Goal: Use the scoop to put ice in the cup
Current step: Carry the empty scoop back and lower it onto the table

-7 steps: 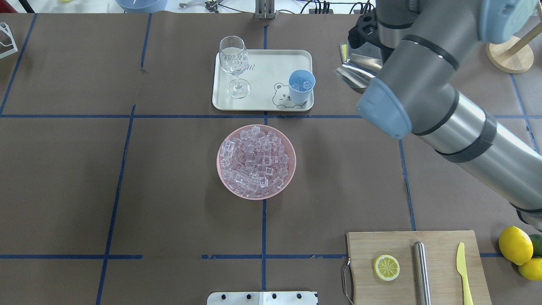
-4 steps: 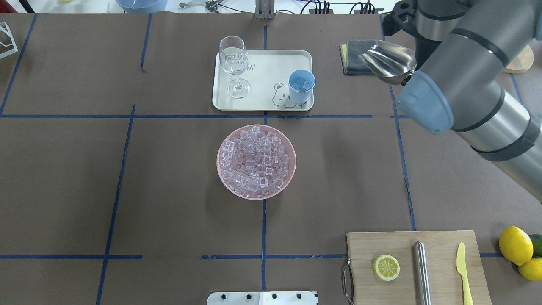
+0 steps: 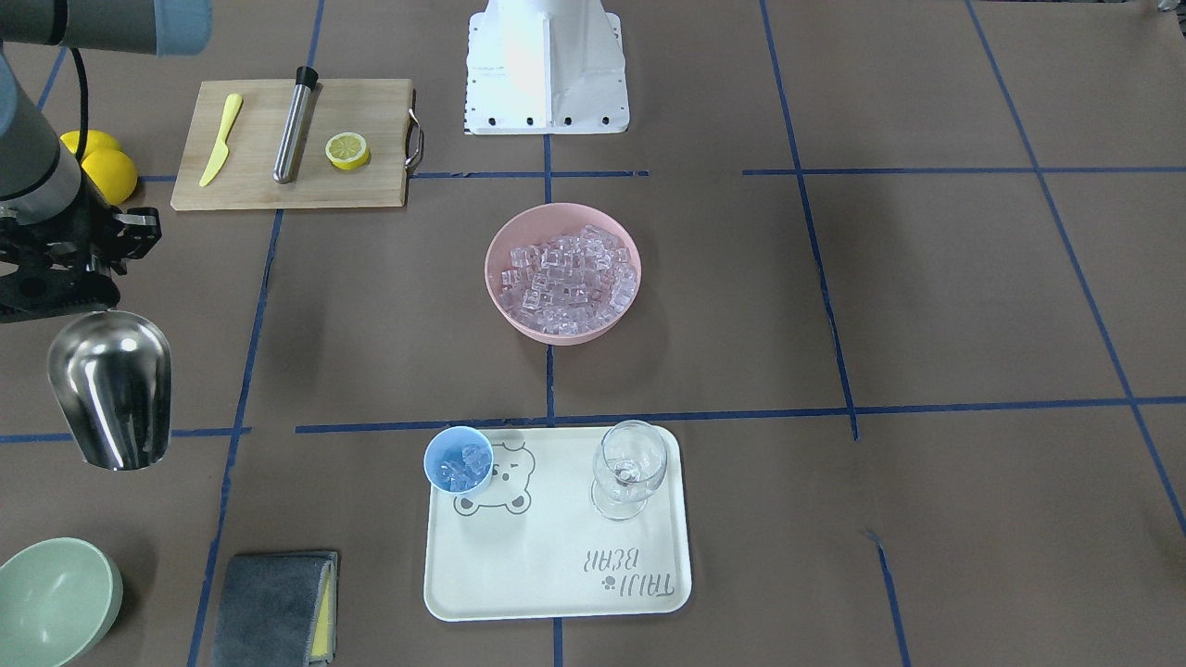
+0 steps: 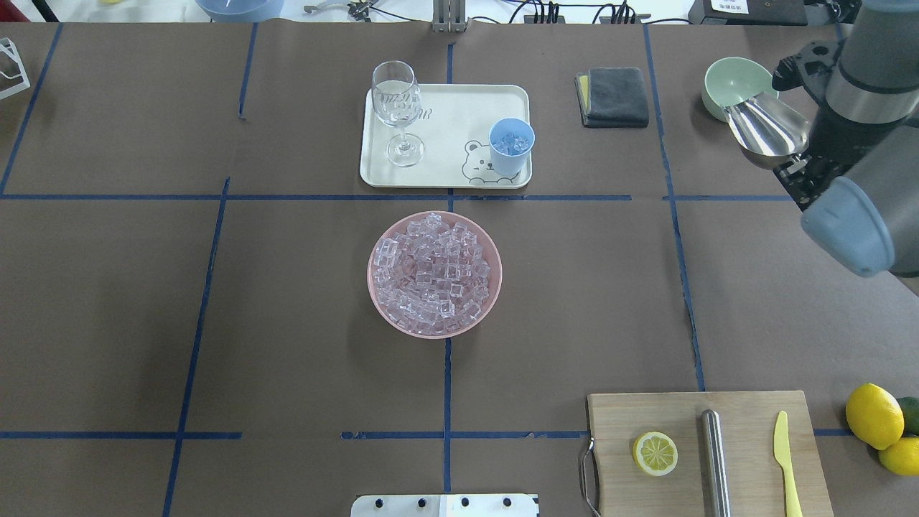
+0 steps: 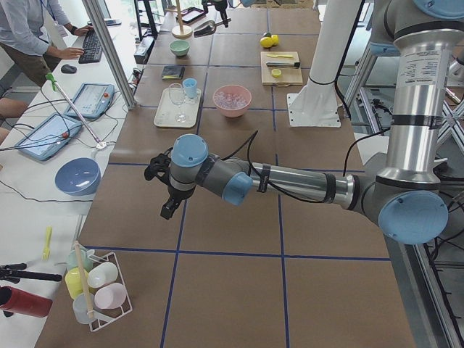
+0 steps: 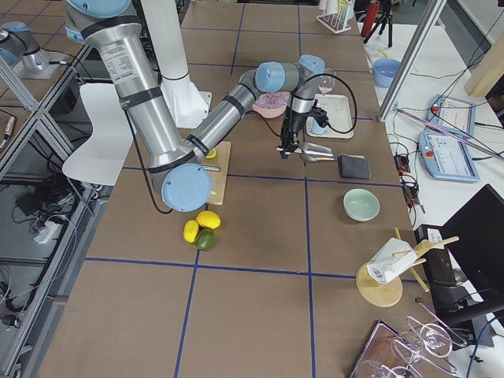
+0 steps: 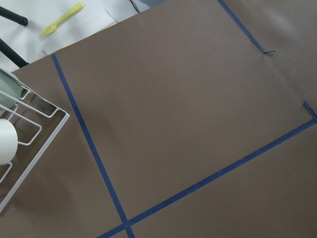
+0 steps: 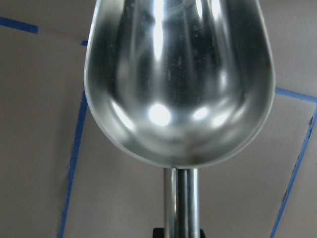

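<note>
The right pincer (image 3: 67, 285) is closed on the thin handle of the scoop (image 3: 111, 389), which is held clear of the counter (image 4: 287, 323) at the robot's far right. In the wrist view the trough is seen from above, open side up, shiny and empty, with the handle running back out of sight between the jaws. From overhead the mouth of the scoop overlaps the rim of a pale green bowl (image 4: 732, 77). Because the scoop is held aloft, it cannot be said with confidence whether it is over that bowl or only beside it.

A folded grey cloth (image 4: 617, 97) is laid inward of the bowl. Further inward, at the middle of the far side, a cream tray (image 4: 459, 108) is set. The cup (image 4: 511, 159) is stood upright on the tray's right near corner, at the printed bear, with some ice (image 4: 511, 143) already inside. A clear stemmed glass (image 4: 397, 108) is stood on the tray's left side, well apart from the cup. Nearer the robot, a pink bowl (image 4: 371, 269) is heaped with more ice.

On the near right, a wooden board (image 4: 617, 420) is loaded with a lemon half (image 4: 655, 453), a steel cylinder (image 4: 714, 459) and a yellow knife (image 4: 786, 459).

The left pincer (image 5: 167, 208) is hung over bare counter at the far left end. Whether it is open or closed cannot be told.
</note>
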You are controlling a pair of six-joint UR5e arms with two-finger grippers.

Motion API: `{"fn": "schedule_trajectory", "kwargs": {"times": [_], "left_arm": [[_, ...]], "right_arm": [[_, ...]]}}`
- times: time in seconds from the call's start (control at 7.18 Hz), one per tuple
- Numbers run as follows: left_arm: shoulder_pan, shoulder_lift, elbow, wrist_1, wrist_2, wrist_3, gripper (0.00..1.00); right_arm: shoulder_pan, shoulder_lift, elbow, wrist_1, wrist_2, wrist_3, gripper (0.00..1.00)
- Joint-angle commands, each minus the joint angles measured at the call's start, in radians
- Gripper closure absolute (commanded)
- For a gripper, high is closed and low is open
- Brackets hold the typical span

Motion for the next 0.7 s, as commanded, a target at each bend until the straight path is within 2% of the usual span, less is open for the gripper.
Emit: {"fn": "schedule_trajectory", "kwargs": {"times": [0.0,0.14,0.28,0.56], "left_arm": [[-0.001,-0.04,-0.008,0.222,0.1,-0.007,0.0],[-0.001,-0.052,-0.008,0.264,0.1,-0.005,0.0],[-0.001,-0.052,-0.003,0.265,0.102,-0.005,0.0],[-0.001,-0.051,-0.003,0.265,0.102,-0.004,0.0]], "right_arm": [[0.001,-0.182,0.026,0.239,0.018,0.083,1.0],[0.001,-0.276,0.012,0.415,0.078,0.158,1.0],[-0.008,-0.315,-0.008,0.555,0.084,0.328,1.0],[-0.129,-0.332,0.0,0.632,0.08,0.546,1.0]]}}
